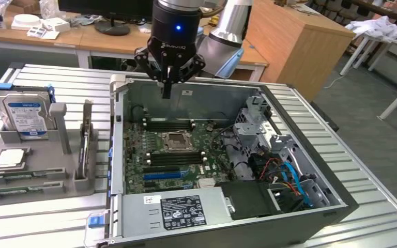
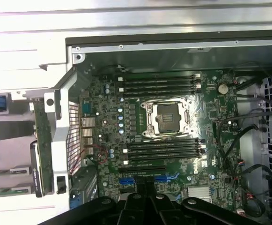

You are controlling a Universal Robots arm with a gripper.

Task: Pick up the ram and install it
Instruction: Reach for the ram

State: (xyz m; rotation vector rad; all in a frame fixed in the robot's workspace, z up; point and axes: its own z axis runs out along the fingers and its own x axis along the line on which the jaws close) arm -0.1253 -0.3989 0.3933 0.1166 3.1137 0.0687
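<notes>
My gripper (image 1: pixel 165 92) hangs over the back edge of the open computer case (image 1: pixel 119 155), fingers pressed together and pointing down, with nothing between them. In the wrist view the shut gripper (image 2: pixel 143 187) sits over the motherboard (image 2: pixel 173 140), whose black memory slots (image 2: pixel 159 84) run in two banks on either side of the processor socket (image 2: pixel 167 117). The ram (image 1: pixel 86 147), a thin green stick, stands on edge in a slot of the grey holder (image 1: pixel 40 178) at the exterior view's left, well apart from the gripper. It appears as a green strip, the ram (image 2: pixel 42 140), at the wrist view's lower left.
The holder also carries a silver hard drive (image 1: pixel 25 111) with a blue label and a square silver processor chip (image 1: pixel 12 157). Drive cages and cables (image 1: pixel 281 170) crowd the case's side at the exterior view's right. A power supply (image 1: pixel 181 209) fills its front. Desks and a wooden cabinet (image 1: pixel 295 41) stand behind.
</notes>
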